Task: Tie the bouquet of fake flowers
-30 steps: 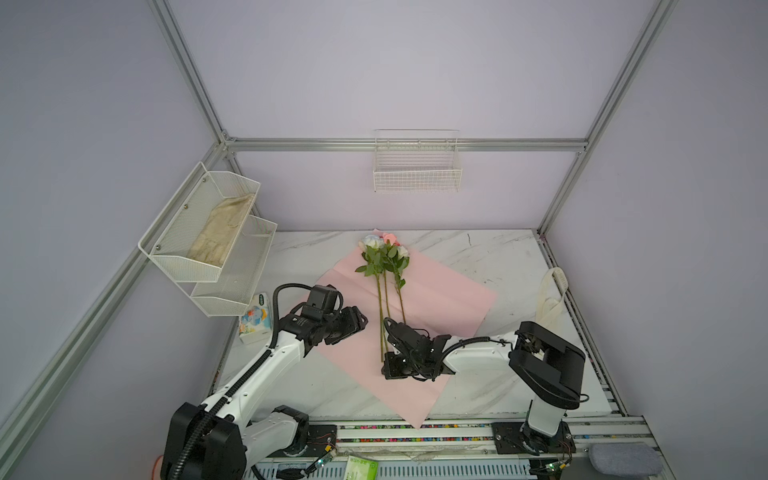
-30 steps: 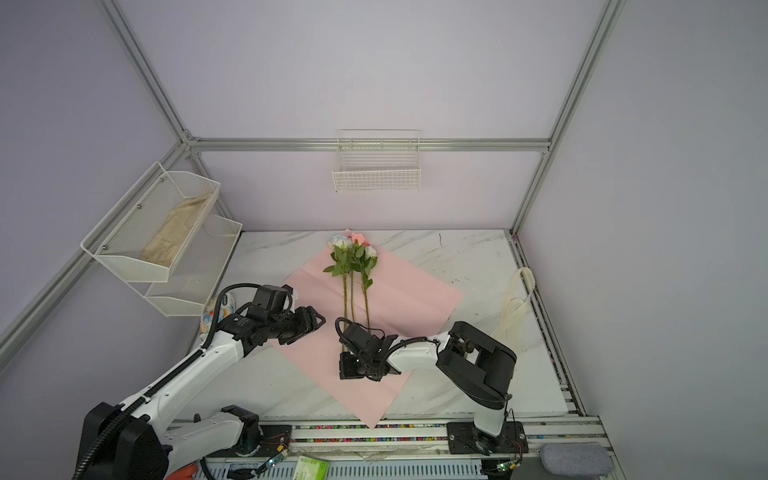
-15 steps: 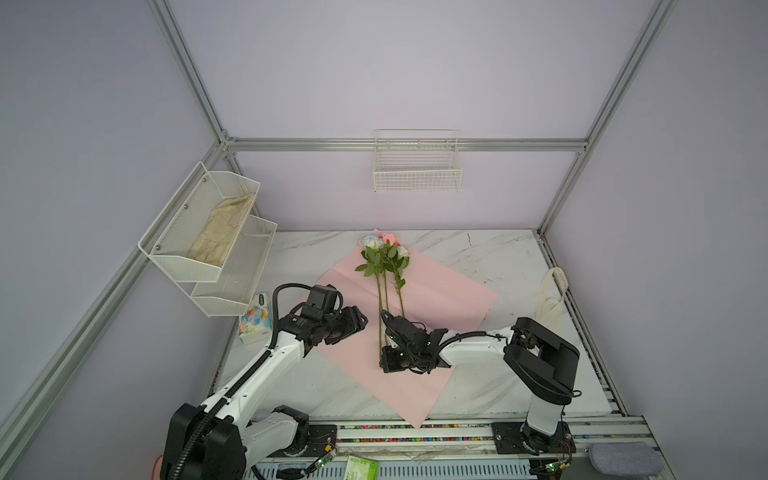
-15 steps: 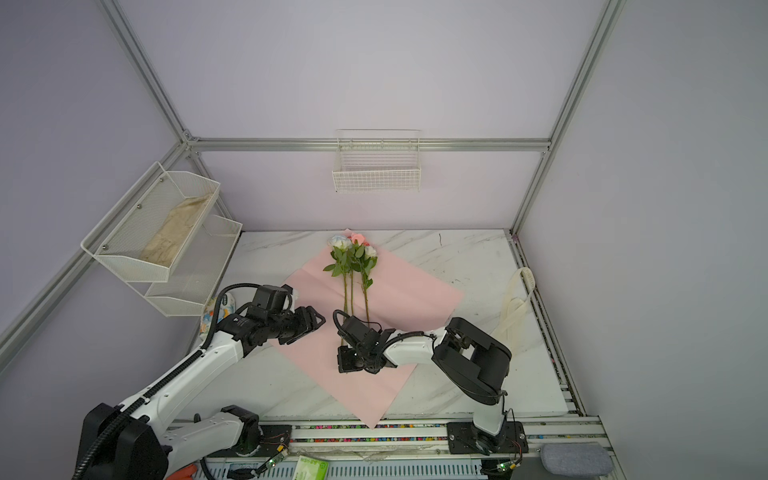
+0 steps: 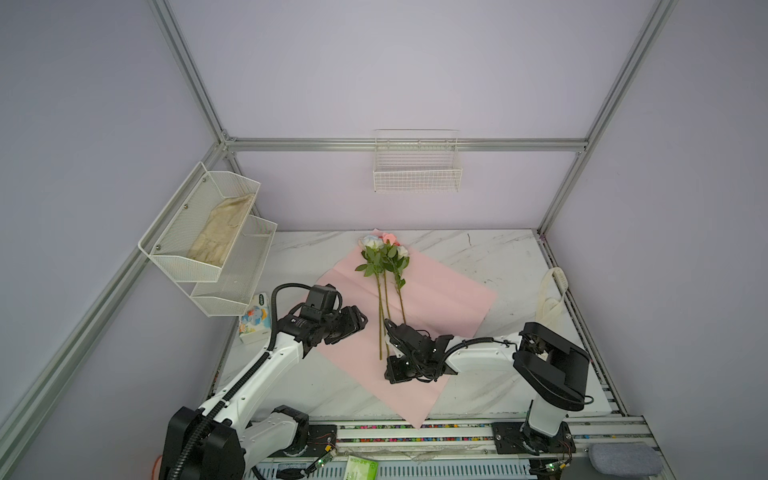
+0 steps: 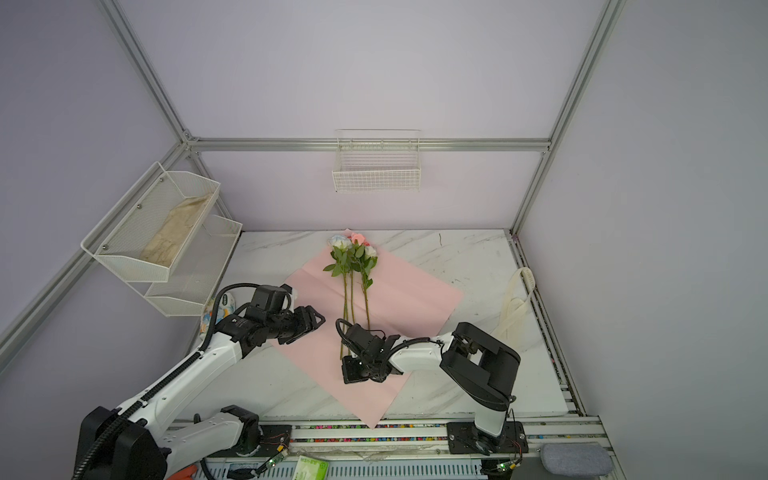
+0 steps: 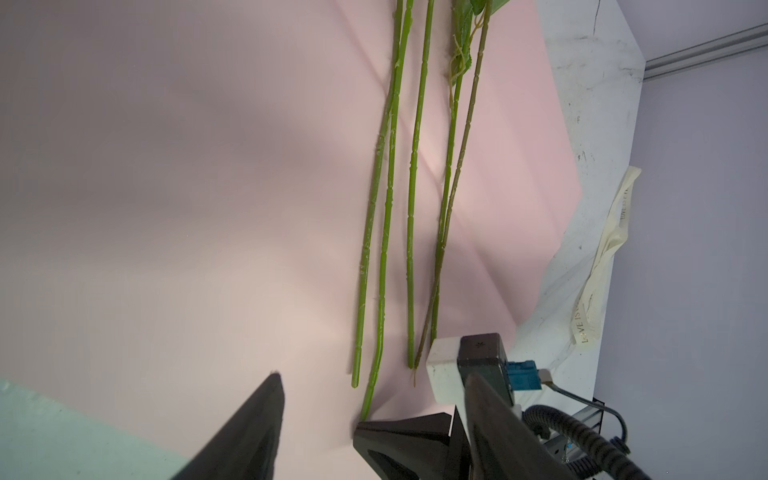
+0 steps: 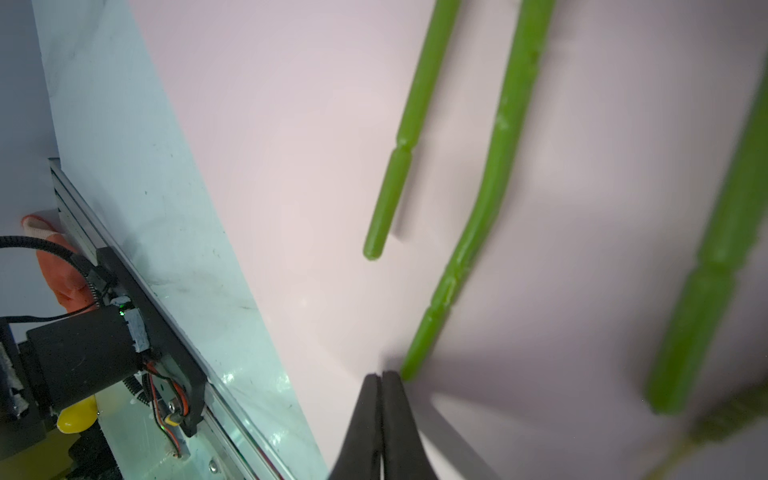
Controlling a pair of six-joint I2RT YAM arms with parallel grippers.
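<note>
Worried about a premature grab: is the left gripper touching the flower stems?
Apart. In a top view, bare pink paper shows between the left gripper, jaws open, and the nearest stem of the bouquet of fake flowers.

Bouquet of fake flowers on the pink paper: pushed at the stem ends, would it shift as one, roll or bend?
Probably not as one: the stems lie loose and apart. Round and thin, they may roll on the smooth pink paper. One stem curves near its end, so they likely flex under a push.
</note>
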